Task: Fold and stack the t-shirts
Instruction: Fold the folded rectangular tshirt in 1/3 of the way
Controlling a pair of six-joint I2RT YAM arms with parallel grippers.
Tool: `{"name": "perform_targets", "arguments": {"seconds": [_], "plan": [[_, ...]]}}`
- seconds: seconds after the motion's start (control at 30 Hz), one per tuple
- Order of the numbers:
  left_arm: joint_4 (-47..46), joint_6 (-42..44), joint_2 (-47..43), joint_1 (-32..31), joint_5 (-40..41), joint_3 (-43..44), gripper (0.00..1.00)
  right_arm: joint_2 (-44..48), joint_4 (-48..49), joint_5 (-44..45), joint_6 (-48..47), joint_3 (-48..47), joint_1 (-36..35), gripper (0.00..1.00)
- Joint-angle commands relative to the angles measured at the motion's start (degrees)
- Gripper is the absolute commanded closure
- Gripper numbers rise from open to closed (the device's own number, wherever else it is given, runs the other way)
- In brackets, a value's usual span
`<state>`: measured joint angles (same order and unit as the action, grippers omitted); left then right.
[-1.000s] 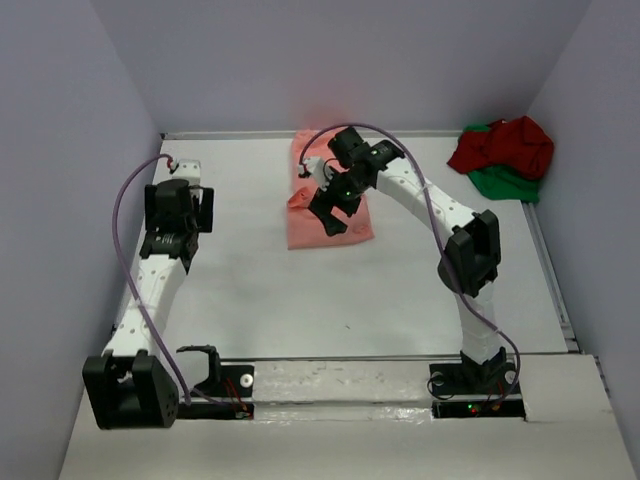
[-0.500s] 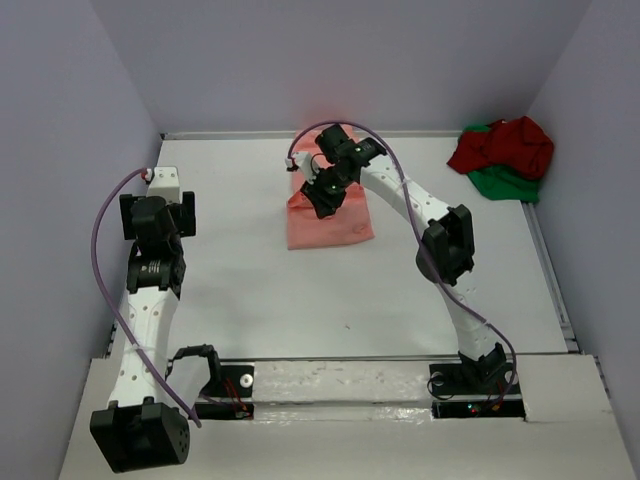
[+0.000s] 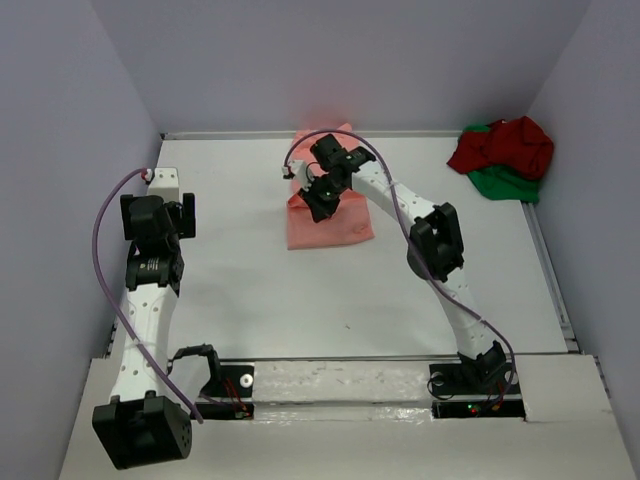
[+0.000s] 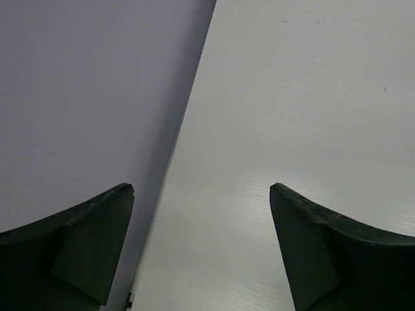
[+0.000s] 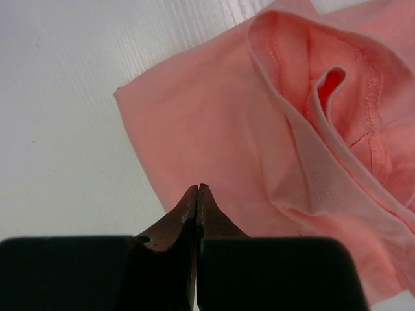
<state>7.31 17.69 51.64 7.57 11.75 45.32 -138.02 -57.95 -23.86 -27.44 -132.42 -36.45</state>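
Salmon-pink t-shirt (image 5: 214,136) — partly folded, flat on table (image 5: 58,97), beneath closed right pincer (image 5: 197,189)

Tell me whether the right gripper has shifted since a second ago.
Yes: the right gripper slid left, farther from the red-and-green shirt pile, and slightly toward the far wall.

The middle and near table (image 3: 300,300) lies open between the two arms. The right arm (image 3: 395,195) reaches across the far centre over the salmon-pink t-shirt (image 3: 340,228), the left arm (image 3: 150,290) stands close along the left wall (image 3: 70,200), and the dark red t-shirt (image 3: 510,145) heaped on the bright green t-shirt (image 3: 500,183) fills the far right corner.
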Motion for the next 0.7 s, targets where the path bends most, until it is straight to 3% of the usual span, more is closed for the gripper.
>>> {"name": "perform_targets", "arguments": {"seconds": [0.0, 0.27, 0.5, 0.67], "plan": [[-1.1, 0.2, -0.1, 0.7, -1.1, 0.6, 0.01, -1.4, 3.8, -2.3, -0.7, -4.9, 0.1, 1.00], [-0.5, 0.2, 0.7, 1.4, -3.0, 0.8, 0.01, -4.4, 7.5, -0.4, -1.8, -8.1, 0.1, 1.00], [-0.1, 0.1, 0.9, 2.0, -4.5, 0.7, 0.01, -7.1, 13.1, 10.9, -1.8, -8.9, 0.1, 1.00], [0.2, 0.0, 0.8, 2.5, -5.3, 0.8, 0.01, -8.8, 13.8, 14.1, -3.1, -9.2, 0.1, 1.00]]}}
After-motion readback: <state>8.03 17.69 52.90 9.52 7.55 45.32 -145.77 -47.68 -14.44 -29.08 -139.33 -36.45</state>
